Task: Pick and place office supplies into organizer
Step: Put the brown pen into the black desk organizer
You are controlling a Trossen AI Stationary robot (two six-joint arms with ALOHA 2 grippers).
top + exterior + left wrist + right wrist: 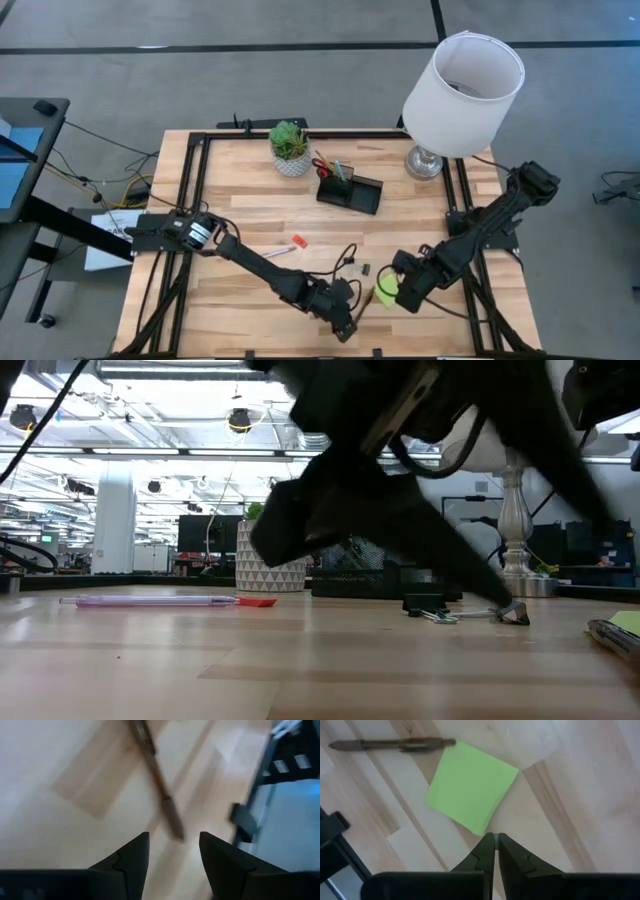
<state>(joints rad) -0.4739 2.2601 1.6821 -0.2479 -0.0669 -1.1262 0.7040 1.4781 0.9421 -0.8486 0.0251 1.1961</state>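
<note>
The lime-green sticky-note pad [470, 785] lies flat on the table near its near edge, also seen in the high view [385, 288]. A brown pen [395, 743] lies just beside it. My right gripper [495, 845] is shut, its tips at one corner of the pad. My left gripper [172, 845] is open above the table, with the brown pen [160, 785] just ahead of its fingers. The black organizer [350, 190] stands farther back and holds the red-handled scissors and some pens. A pink pen [150, 600], an orange-red eraser [258, 601] and black clips [430, 608] lie on the table. My right gripper's shut fingertips [487, 840] stand at the nearest corner of the sticky-note pad [485, 827], coming from above. I cannot tell whether they touch it. The pad lies flat on the table.
A white patterned plant pot [291, 150] stands left of the organizer. A lamp with a white shade [462, 85] stands at the far right. A black frame [200, 135] runs along the table's edges. Bare wood [250, 210] lies left of the organizer.
</note>
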